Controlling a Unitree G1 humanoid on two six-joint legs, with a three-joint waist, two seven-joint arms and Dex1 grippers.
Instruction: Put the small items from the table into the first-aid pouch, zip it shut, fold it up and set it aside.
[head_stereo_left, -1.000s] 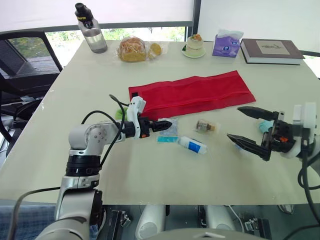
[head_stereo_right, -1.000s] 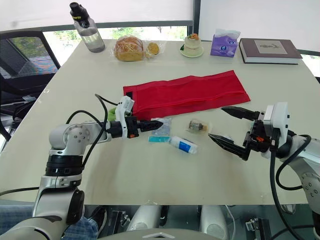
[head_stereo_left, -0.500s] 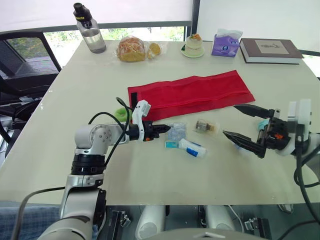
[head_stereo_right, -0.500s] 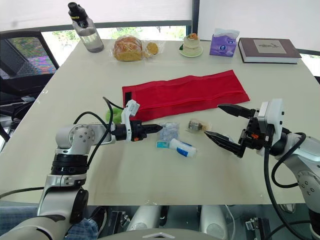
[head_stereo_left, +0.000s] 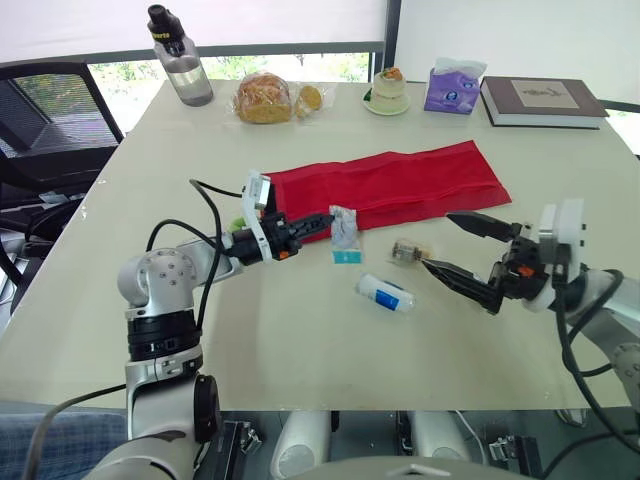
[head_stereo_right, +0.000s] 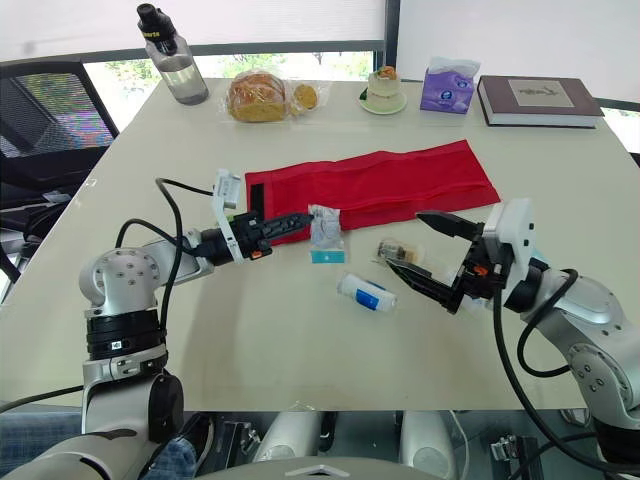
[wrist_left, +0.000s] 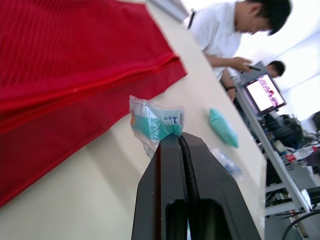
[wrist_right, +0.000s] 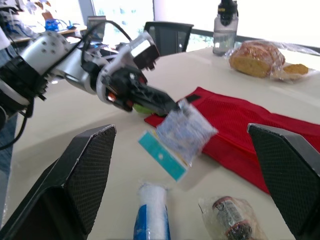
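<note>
Tube: nearest us, the white-and-blue tube (head_stereo_left: 385, 294) lies flat on the table (head_stereo_left: 300, 340), apart from both grippers.
Right gripper: we see the right gripper (head_stereo_left: 438, 241) hanging low over the table right of the tube, its two fingers spread wide apart.
Wrapped vial: a small clear-wrapped vial (head_stereo_left: 407, 251) sits on the table, just beside the lower fingertip.
Left gripper: the left gripper (head_stereo_left: 322, 219) is pinched tight, fingers pressed together on the edge of the clear packet (head_stereo_left: 345, 227).
Packet: it dangles teal end down at the pouch's near edge; we can't tell if it touches the table.
Pouch: the red first-aid pouch (head_stereo_left: 400, 185) lies spread flat mid-table.
Far edge: we spot a water bottle (head_stereo_left: 180, 60), bagged bread (head_stereo_left: 265, 98), a small cake (head_stereo_left: 388, 92), a tissue pack (head_stereo_left: 453, 87) and a book (head_stereo_left: 540, 100).
</note>
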